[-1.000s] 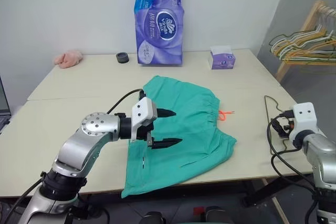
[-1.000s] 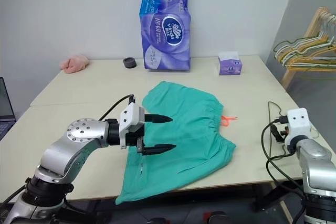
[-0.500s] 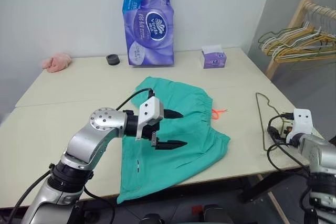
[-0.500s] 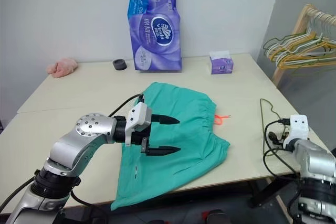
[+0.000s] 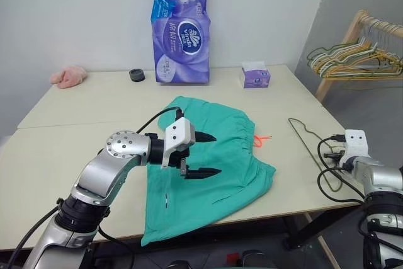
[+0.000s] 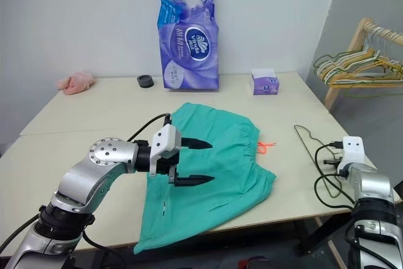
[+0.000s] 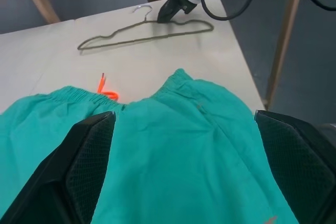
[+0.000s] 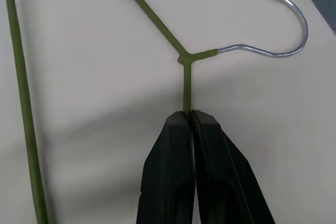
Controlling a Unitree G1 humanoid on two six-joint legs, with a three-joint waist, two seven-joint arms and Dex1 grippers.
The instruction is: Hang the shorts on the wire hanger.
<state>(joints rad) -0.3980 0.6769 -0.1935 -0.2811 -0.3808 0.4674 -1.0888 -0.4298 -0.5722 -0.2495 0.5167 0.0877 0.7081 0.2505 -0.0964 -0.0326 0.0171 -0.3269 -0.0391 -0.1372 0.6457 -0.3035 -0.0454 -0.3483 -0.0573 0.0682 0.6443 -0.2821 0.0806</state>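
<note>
I see bare table (image 5: pixel 75 137) left of the shorts (image 5: pixel 217 155), and a clear strip between them and the wire hanger (image 5: pixel 302 137) at the right edge. Along the far edge a pink cloth (image 5: pixel 68 76), black ring (image 5: pixel 136 75), tall purple pack (image 5: pixel 181 26) and tissue box (image 5: pixel 254 77) block reach. Beyond the right edge stands a hanger rack (image 5: pixel 356 55).

We saw the shorts (image 5: pixel 211 155) lying on the table (image 5: pixel 75 143), the wire hanger (image 5: pixel 305 140) to their right near the edge, a tissue pack (image 5: pixel 179 26) behind them, and the hanger rack (image 5: pixel 356 58) beyond the table's right.
</note>
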